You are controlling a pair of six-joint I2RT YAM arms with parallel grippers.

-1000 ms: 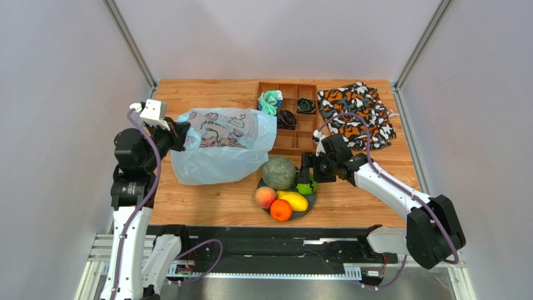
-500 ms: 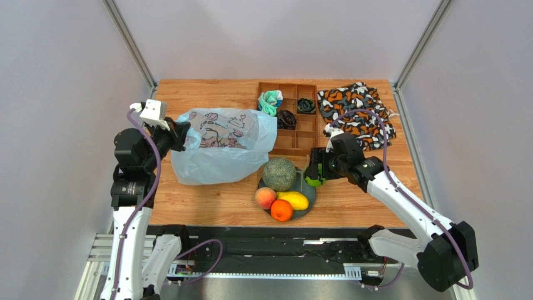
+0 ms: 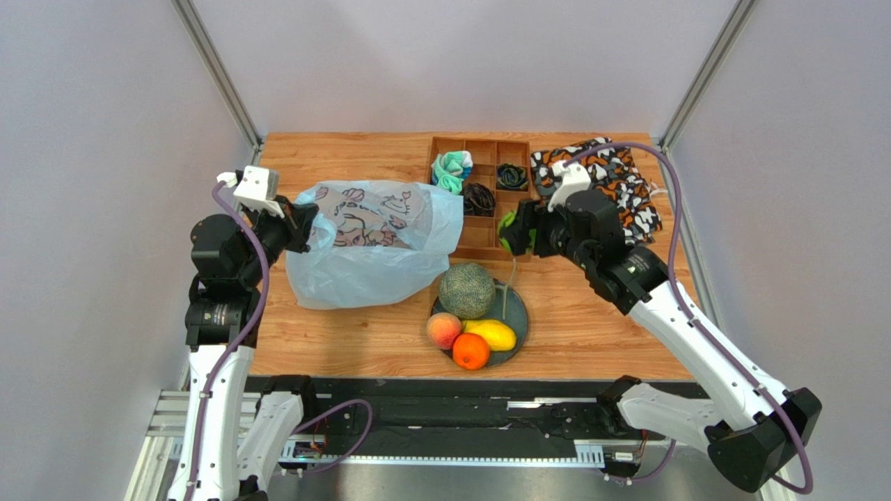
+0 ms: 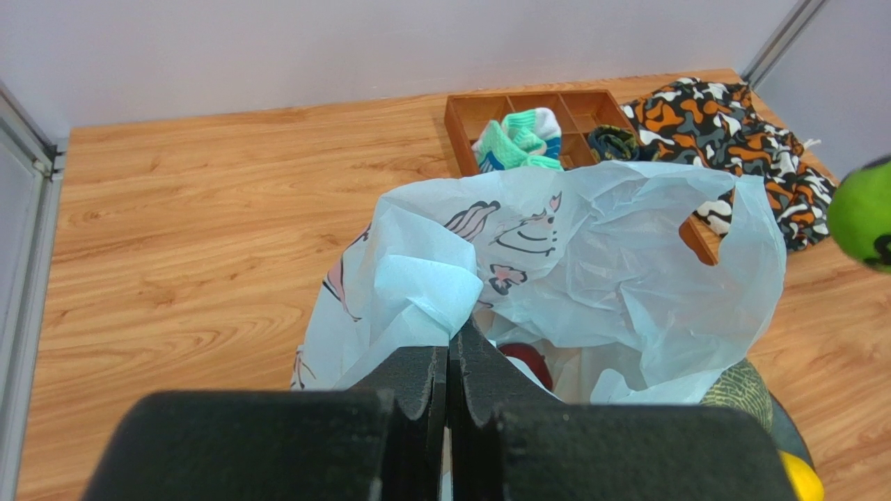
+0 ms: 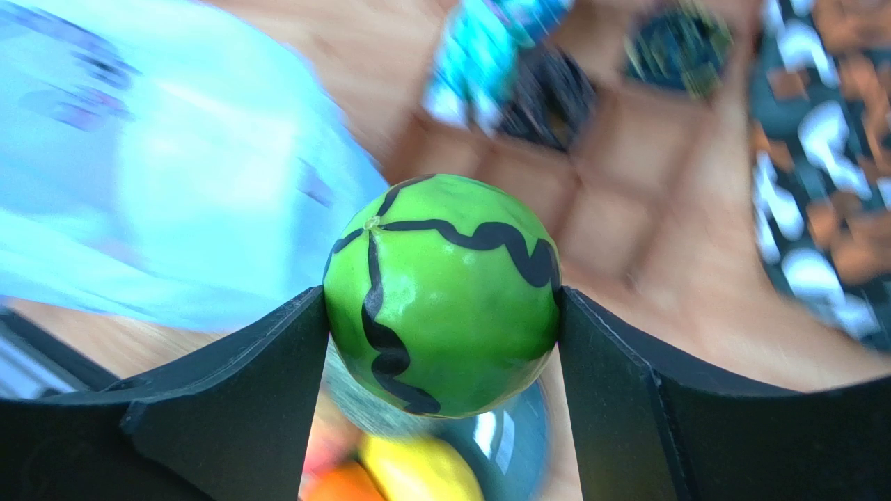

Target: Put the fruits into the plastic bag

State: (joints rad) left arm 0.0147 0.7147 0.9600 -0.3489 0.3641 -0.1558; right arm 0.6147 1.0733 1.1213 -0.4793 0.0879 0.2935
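**Lower centre, top view.** The dark plate (image 3: 516, 303) carries the orange (image 3: 470, 352), the yellow mango (image 3: 494, 335), the peach (image 3: 443, 330) and, at its upper edge, the netted melon (image 3: 466, 289). The melon sits just beside the lower right corner of the plastic bag (image 3: 361, 261).

**Middle band.** The bag lies with its long axis running left to right across the frame. My left gripper (image 3: 301, 227) is clamped on a fold of the bag's rim at its left end. In the left wrist view the jaws meet on the film. Beyond them the mouth gapes, with a dark red fruit (image 4: 526, 363) inside.

My right gripper (image 3: 512, 232) grips the bright green fruit (image 3: 509, 231) just right of the bag's right end, and I judge it to be raised off the table. The right wrist view shows both fingers pressed against the fruit's sides.

**The relation I steer by.** In the top view the mouth lies to the left of the fruit. In the left wrist view the fruit shows at the right edge, past the bag's far rim. I judge that the right arm, the nearer one, must carry it leftward over that rim before releasing.

**Upper frame.** The wooden tray (image 3: 483, 224) holds rolled cloth bundles (image 3: 453, 169), and the patterned cloth (image 3: 627, 198) lies to its right.
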